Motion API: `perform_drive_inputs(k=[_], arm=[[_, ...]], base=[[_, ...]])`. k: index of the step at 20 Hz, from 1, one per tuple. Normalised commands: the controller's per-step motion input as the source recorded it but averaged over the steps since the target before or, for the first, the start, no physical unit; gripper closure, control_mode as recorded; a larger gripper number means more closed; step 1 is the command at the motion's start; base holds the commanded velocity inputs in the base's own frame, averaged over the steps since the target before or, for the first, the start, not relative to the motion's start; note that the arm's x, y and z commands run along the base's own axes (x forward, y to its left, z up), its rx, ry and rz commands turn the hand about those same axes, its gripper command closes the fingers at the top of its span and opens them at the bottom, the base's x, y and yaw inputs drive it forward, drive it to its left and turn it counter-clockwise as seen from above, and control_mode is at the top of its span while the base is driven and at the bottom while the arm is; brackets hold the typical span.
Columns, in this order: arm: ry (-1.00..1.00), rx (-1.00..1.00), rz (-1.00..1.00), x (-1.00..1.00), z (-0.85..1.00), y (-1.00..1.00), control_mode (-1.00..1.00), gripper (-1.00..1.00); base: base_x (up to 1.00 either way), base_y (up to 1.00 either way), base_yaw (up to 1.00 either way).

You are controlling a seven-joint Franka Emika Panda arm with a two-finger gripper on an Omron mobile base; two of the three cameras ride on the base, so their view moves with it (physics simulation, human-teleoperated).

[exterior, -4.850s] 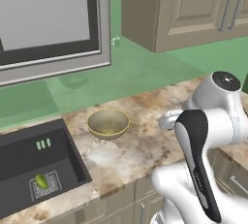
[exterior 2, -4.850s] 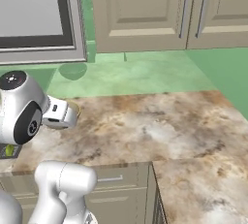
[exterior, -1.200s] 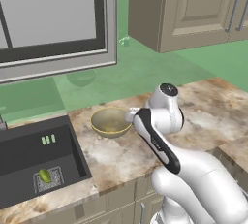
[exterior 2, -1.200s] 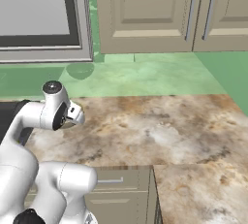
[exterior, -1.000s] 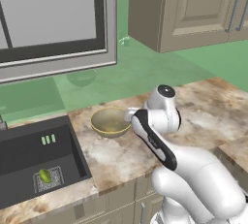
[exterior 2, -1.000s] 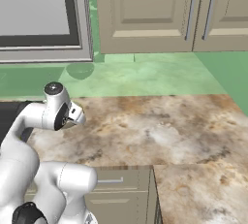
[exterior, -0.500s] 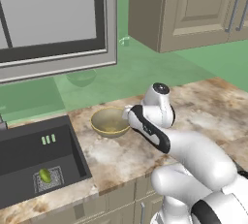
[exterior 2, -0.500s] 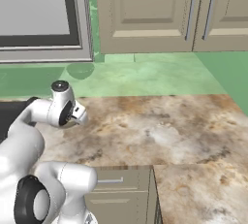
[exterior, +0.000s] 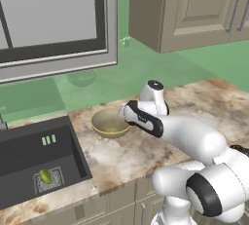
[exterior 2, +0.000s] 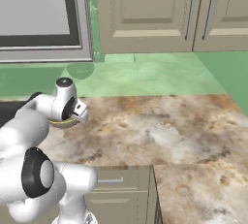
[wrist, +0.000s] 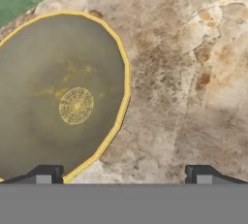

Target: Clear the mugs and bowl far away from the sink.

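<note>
White arm folded low | claw (wrist: pixel 121 172) wide, above bowl (wrist: pixel 58 97) rim | granite counter (wrist: pixel 193 72)

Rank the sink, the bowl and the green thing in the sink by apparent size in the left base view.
1. Sink
2. Bowl
3. Green thing on the sink's rack; too small to identify.
</note>
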Motion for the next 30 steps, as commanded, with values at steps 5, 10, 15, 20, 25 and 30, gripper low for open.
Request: perform_drive_inputs(k=[5, 10, 15, 20, 25, 30], arm=[[0.02, 0.01, 0.00, 0.23, -0.28, 0.10, -1.00, -1.00], [0.00, 0.01, 0.00, 0.07, -0.27, 0.02, -1.00, -1.00], [0.00, 0.00, 0.00, 0.07, -0.24, 0.00, -1.00, -1.00], [0.00, 0.00, 0.00, 0.12, -0.25, 0.03, -1.00, -1.00], [0.00, 0.00, 0.00, 0.23, -0.18, 0.14, -1.00, -1.00], [0.00, 0.00, 0.00, 0.18, -0.10, 0.12, -1.00, -1.00]], base=[[0.00, 0.00, 0.00], [0.00, 0.00, 0.00], [0.00, 0.00, 0.00], [0.00, 0.00, 0.00], [0.00, 0.00, 0.00], [0.00, 0.00, 0.00]])
